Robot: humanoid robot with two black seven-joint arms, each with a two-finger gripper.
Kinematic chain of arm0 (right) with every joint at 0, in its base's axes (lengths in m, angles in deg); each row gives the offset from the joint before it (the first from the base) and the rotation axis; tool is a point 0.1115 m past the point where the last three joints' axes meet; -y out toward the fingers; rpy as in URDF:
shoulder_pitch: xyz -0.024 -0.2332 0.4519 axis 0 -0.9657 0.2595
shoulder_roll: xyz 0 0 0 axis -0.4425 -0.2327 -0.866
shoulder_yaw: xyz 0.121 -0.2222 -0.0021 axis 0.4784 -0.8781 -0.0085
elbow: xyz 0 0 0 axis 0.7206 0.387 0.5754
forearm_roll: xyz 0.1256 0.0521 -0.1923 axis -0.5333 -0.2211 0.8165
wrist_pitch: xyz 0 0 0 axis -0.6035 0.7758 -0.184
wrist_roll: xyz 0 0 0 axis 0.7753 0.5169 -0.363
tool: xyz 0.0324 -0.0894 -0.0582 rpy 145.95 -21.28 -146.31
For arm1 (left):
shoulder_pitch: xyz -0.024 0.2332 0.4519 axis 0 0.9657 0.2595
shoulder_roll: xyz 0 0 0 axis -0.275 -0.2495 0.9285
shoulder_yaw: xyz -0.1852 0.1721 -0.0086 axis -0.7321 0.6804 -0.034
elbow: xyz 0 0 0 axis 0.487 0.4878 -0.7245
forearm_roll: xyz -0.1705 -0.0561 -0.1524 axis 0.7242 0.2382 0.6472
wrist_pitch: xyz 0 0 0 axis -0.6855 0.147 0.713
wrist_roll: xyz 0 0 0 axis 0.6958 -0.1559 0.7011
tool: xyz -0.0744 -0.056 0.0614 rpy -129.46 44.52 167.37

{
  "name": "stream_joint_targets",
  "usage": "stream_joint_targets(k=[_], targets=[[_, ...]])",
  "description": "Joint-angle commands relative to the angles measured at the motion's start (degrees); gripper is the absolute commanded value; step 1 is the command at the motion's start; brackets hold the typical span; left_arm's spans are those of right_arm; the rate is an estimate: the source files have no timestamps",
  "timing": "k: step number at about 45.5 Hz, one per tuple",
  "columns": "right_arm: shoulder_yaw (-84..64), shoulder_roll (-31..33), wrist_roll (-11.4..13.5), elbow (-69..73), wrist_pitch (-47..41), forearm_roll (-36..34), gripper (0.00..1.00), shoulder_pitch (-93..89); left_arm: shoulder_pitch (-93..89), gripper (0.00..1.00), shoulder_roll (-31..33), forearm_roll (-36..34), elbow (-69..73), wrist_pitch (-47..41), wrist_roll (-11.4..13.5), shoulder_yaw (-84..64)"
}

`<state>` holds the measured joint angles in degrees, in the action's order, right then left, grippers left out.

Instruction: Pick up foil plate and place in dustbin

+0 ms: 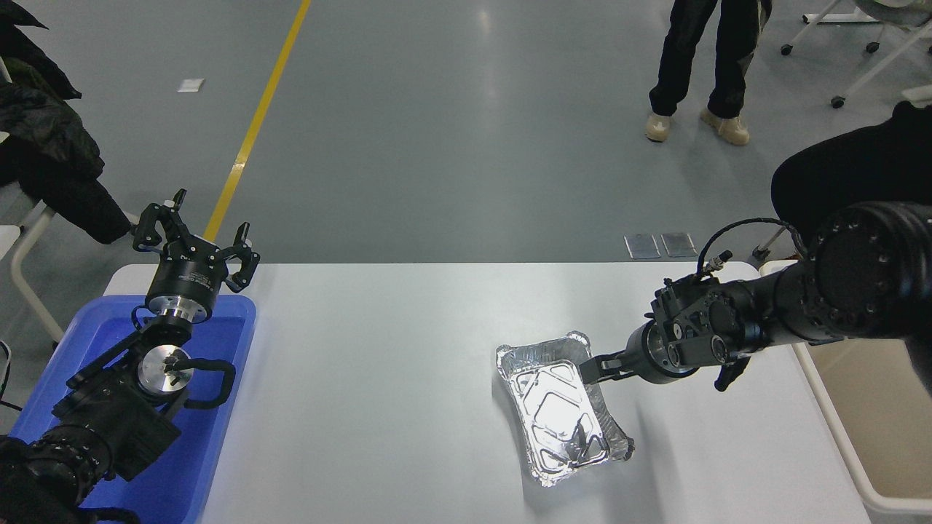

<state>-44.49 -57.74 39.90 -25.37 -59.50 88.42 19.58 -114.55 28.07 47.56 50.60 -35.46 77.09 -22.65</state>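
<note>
The foil plate (562,407) lies flat on the white table (378,393), right of centre, with its long axis running from the near-right corner toward the far-left — slightly oblique to the table edge. The right gripper (591,369) reaches in low from the right and sits at the plate's right-hand long rim, toward the far end; whether its fingers straddle the rim or only touch it cannot be resolved, and the jaw state cannot be told from this view. The approach is therefore crosswise to the long axis, onto a thin crimped edge.

The dustbin (823,407) stands at the table's right edge, so the carry runs rightward. The left gripper (195,244) is parked over the blue tray (218,407) at far left, fingers spread — well apart from the plate.
</note>
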Motion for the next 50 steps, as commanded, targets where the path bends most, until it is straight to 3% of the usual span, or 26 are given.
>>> stream_joint_targets(k=[1,21,29,33,42,47,50], targets=[[0.55,-0.02,0.00,-2.20,1.72,0.14,1.00,-3.77,-0.01,0.99,0.04,0.00,0.00,0.01,0.00,0.00],[1.78,-0.02,0.00,-4.67,2.25,-0.74,0.96,-7.82,-0.01,0.99,0.04,0.00,0.00,0.01,0.00,0.00],[1.86,-0.02,-0.79,-4.75,2.42,-0.65,0.73,-8.26,-0.01,0.99,-0.05,0.00,0.00,0.01,0.00,0.00],[1.78,-0.02,-1.05,-4.75,2.95,-0.47,0.56,-8.17,-0.01,0.99,0.04,0.00,0.00,0.01,0.00,0.00],[1.78,-0.02,-1.14,-4.67,3.48,-0.65,0.39,-8.26,-0.01,0.99,0.04,0.00,0.00,0.01,0.00,0.00],[1.78,-0.02,-1.41,-4.58,3.48,-0.47,0.10,-8.17,0.08,0.99,-0.05,0.00,0.00,0.01,0.00,0.00],[1.78,-0.02,-1.41,-4.49,3.48,-0.38,0.00,-8.17,-0.01,0.99,-0.05,0.00,0.00,0.01,0.00,0.00]])
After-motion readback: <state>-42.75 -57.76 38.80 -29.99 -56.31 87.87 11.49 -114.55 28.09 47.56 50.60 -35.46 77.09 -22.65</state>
